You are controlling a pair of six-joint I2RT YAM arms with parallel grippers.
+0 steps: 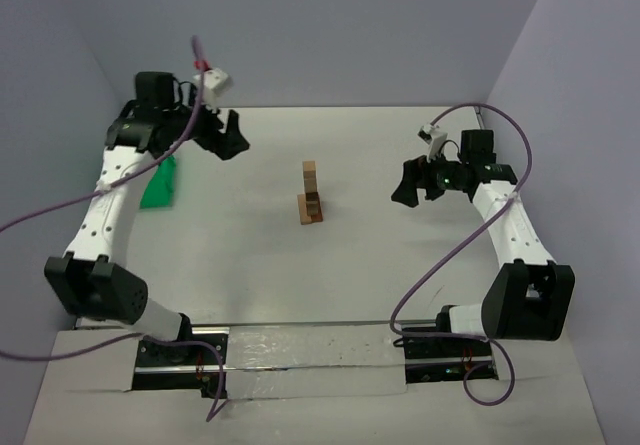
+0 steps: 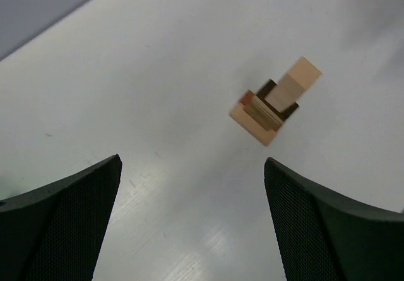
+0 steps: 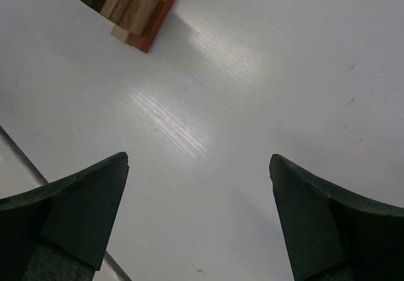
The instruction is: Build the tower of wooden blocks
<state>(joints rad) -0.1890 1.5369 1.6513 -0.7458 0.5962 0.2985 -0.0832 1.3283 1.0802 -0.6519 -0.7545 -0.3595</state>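
left hand [image 2: 192,161] wide, empty | right hand [image 3: 198,156] wide, empty | narrow tan wood-block tower [image 1: 311,197] upright between | green plastic tray [image 1: 160,183] overhead only

Left arm [image 1: 100,215]: we record white link shells and black joint housings.
Right arm [image 1: 510,227]: we find the same white and black finish.
Left gripper [image 1: 238,137]: black; we note finely meshed pads [image 2: 69,224].
Right gripper [image 1: 399,185]: black, with matte wedge-shaped fingers [image 3: 69,224].
Cables [image 1: 60,206]: purple; we see one looping along each arm.
Wrist cameras [image 1: 213,82]: small white housings.
Bases [image 1: 165,350]: black.
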